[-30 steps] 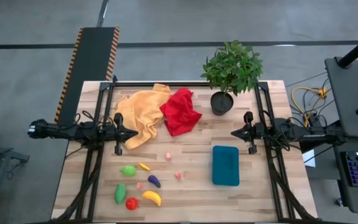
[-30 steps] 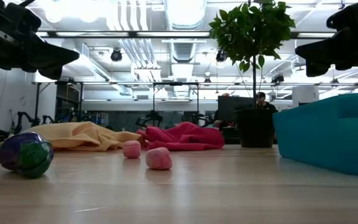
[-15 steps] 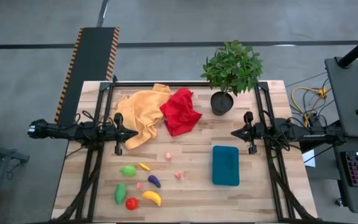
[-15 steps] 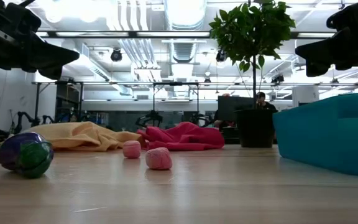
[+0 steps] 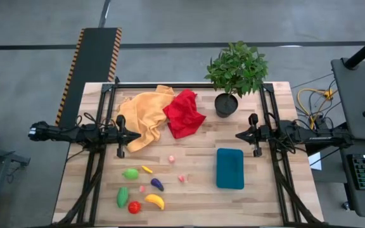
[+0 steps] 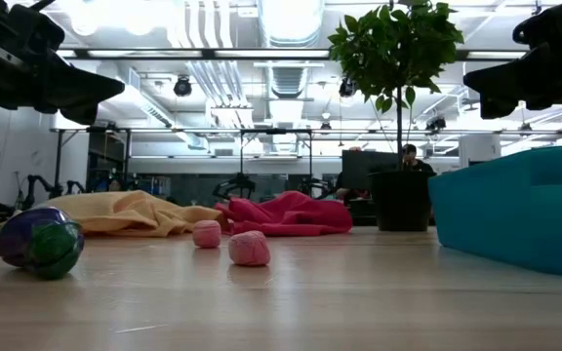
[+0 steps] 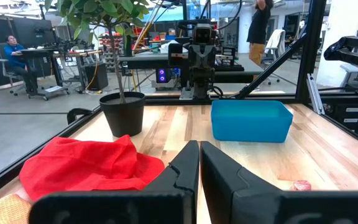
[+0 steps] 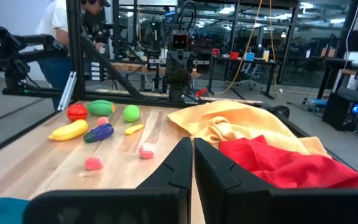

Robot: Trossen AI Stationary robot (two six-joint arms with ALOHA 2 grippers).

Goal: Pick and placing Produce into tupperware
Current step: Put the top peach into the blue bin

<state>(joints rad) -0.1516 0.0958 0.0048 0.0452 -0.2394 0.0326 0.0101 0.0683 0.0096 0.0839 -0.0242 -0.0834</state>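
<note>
The produce lies in a loose group on the table's near left: a round green piece (image 5: 130, 173), a long green piece (image 5: 122, 196), a red tomato (image 5: 134, 206), a yellow banana (image 5: 154, 201), a purple eggplant (image 5: 157, 184) and pink bits (image 5: 182, 178). The teal tupperware (image 5: 230, 168) rests flat at the near right. My left gripper (image 5: 138, 135) hovers shut at the left side, level, above the table. My right gripper (image 5: 237, 135) hovers shut at the right side, facing it. Both wrist views show the fingers together, left (image 7: 199, 144) and right (image 8: 192, 140), with nothing between them.
An orange-yellow cloth (image 5: 143, 114) and a red cloth (image 5: 184, 113) lie crumpled at the far middle. A leafy plant in a black pot (image 5: 225, 104) stands at the far right. Bare wood shows between produce and tupperware. People stand in the room beyond.
</note>
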